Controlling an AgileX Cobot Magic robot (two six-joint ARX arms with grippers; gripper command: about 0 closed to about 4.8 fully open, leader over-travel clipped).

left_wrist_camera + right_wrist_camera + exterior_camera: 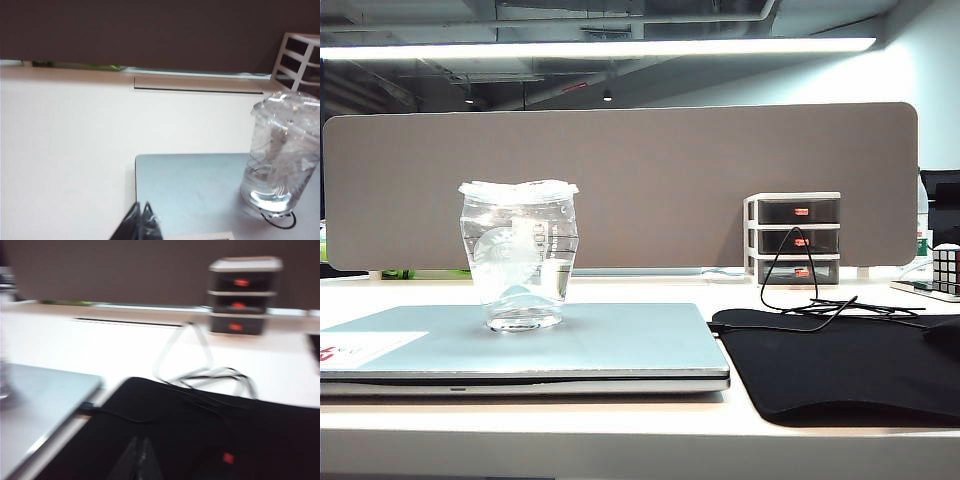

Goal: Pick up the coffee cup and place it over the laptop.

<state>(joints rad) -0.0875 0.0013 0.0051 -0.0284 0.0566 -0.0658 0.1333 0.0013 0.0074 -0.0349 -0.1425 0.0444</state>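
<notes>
A: Left gripper (141,220) is held up at the laptop's (200,190) near edge, jaws pressed closed and empty. Right gripper (137,456) is hanging over the black mouse mat (200,440), jaws looking closed too, holding nothing.

B: Coffee cup (280,155)?

A: It's standing upright on the lid, ahead of the left jaws and well apart. Placing looks done; next is just keeping both arms clear.

1. Cup (520,262): clear, faint round logo.
2. Laptop (610,340): silver-grey, white sticker.
3. Mat (840,365): black.
4. Drawers (795,238): white frame, dark fronts, red marks.
5. Left gripper (140,220), right gripper (137,455): black.
</notes>
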